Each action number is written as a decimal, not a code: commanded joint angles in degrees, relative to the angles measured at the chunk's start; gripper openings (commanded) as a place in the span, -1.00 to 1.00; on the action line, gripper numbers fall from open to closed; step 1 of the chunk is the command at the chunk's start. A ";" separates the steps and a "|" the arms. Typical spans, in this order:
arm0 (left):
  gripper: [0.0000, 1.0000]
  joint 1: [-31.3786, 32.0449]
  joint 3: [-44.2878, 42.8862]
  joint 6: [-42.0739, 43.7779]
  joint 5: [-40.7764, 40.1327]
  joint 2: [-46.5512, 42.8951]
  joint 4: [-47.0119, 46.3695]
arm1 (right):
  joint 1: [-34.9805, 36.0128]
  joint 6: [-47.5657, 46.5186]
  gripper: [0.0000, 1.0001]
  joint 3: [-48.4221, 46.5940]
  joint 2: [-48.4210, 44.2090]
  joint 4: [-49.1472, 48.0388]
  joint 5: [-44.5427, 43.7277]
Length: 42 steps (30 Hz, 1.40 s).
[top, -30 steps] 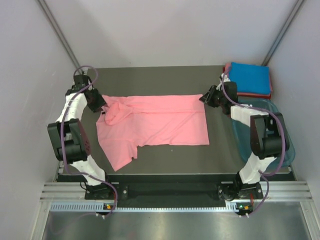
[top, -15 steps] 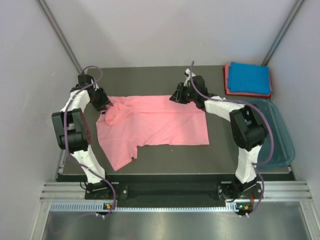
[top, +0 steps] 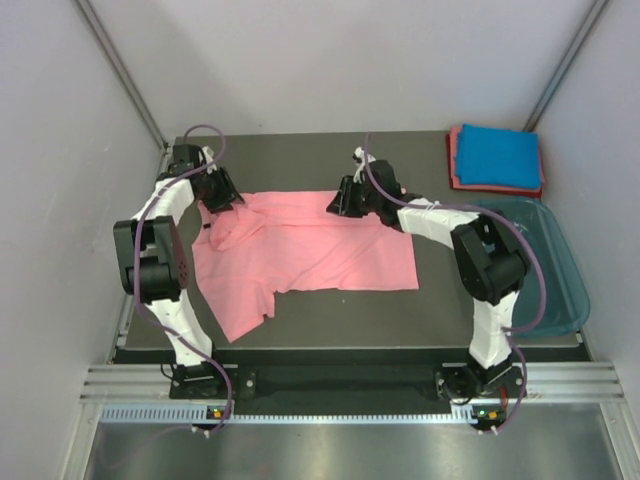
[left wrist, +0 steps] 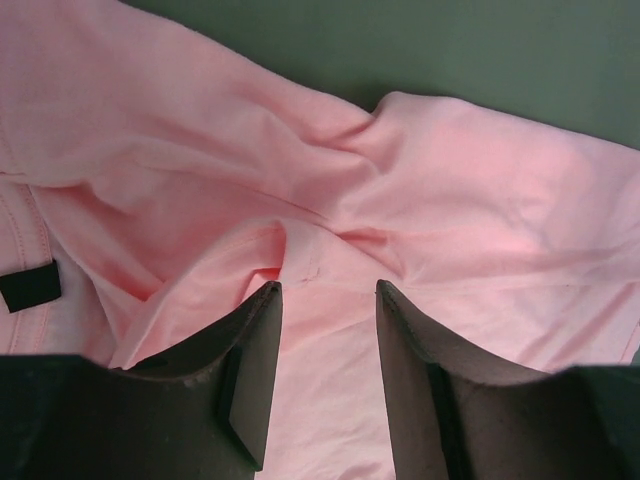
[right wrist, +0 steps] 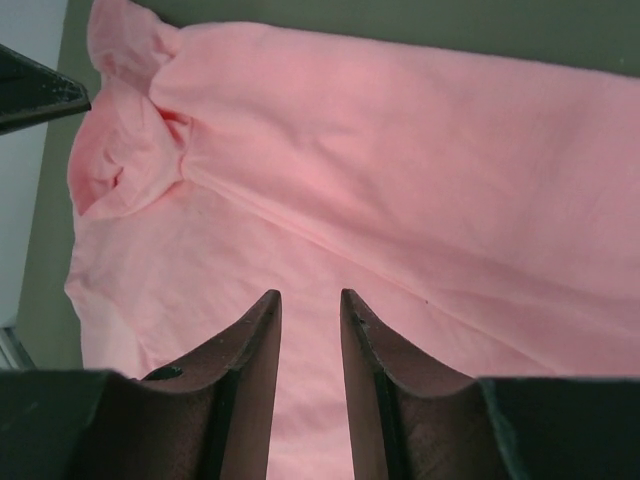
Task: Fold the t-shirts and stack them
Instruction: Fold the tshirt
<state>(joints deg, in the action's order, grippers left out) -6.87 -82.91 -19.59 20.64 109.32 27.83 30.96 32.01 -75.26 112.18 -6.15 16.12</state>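
A salmon-pink t-shirt (top: 320, 245) lies spread flat on the dark table, its left end bunched into a fold (top: 228, 228). My left gripper (top: 227, 200) is open over that bunched far-left part; in the left wrist view its gripper (left wrist: 328, 290) hovers above wrinkled pink cloth (left wrist: 420, 180) with nothing between the jaws. My right gripper (top: 338, 200) is open over the shirt's far edge near the middle; its wrist view shows the gripper (right wrist: 310, 297) above smooth pink cloth (right wrist: 420, 160). A folded bright blue shirt (top: 497, 155) lies on a folded reddish-pink shirt (top: 452, 172) at the far right corner.
A translucent teal tub (top: 562, 285) stands at the right edge of the table, beside the right arm. Grey walls close in on the left, back and right. Bare dark table (top: 300, 160) lies beyond the shirt's far edge.
My right gripper has swept left along the shirt's far edge, from the right corner to near the middle. My left gripper has shifted a little right and farther, onto the bunched cloth.
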 commanded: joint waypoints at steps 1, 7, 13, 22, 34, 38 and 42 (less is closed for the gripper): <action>-0.05 -0.07 -0.49 -0.27 -1.21 0.98 -3.14 | -0.29 -1.51 -0.38 1.17 -6.00 -1.14 -1.35; -0.04 1.25 -0.32 -0.62 -3.85 1.69 -3.40 | -1.17 -1.69 -0.38 4.33 -9.08 -1.67 -1.88; -0.04 3.27 -0.14 -1.59 -4.20 3.35 -4.37 | -2.22 -0.99 -0.38 6.27 -10.40 -2.55 -1.88; -0.08 4.15 0.82 -1.59 -9.48 2.30 -3.58 | -2.92 -0.90 -0.38 7.41 -12.07 -2.46 -1.97; -0.07 4.24 2.93 0.17 -11.51 -1.30 -4.63 | -3.10 -0.90 -0.38 8.20 -13.39 -2.02 -2.23; -0.08 4.24 3.02 0.00 -11.06 0.19 -5.42 | -3.45 -1.16 -0.38 8.29 -13.92 -1.67 -2.41; -0.11 4.24 3.02 -0.27 -10.63 1.07 -5.95 | -3.71 -1.33 -0.38 8.38 -14.44 -1.41 -2.41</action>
<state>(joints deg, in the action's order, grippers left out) -2.55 -80.01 -20.40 9.58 110.78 25.17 27.97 31.11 -67.09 101.34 -6.33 14.22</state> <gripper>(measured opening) 0.448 0.312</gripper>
